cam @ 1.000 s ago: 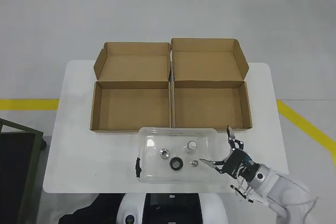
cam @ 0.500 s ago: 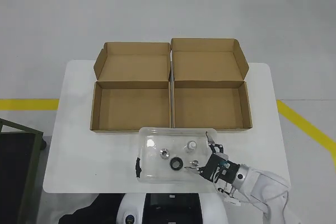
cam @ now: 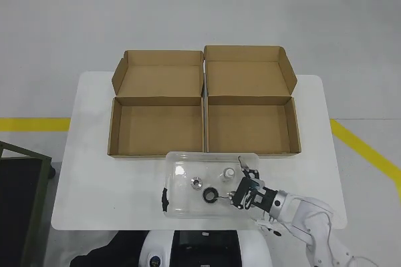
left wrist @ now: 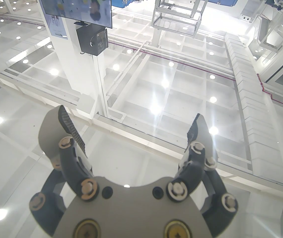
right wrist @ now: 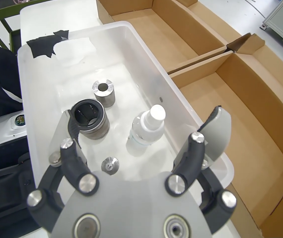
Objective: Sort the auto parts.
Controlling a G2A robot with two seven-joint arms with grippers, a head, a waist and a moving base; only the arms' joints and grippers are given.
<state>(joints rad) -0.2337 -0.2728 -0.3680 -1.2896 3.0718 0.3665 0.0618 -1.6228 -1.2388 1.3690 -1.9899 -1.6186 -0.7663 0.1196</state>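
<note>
Right claw (cam: pixel 239 183) has shifted left over the last second. It went from outside the clear bin (cam: pixel 187 155), above the bench (cam: pixel 120 193) off the bin's right end, to above the bin's right part, close by the small metal stud (right wrist: pixel 109 164).

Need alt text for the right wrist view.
The open right end effector hovers over a clear bin holding a black bearing, a slotted metal cylinder, a white-capped bottle and a metal stud; two cardboard boxes alongside.

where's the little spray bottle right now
The spray bottle stands in the clear bin, close to the wall that faces the cardboard boxes, with the black bearing beside it.
</note>
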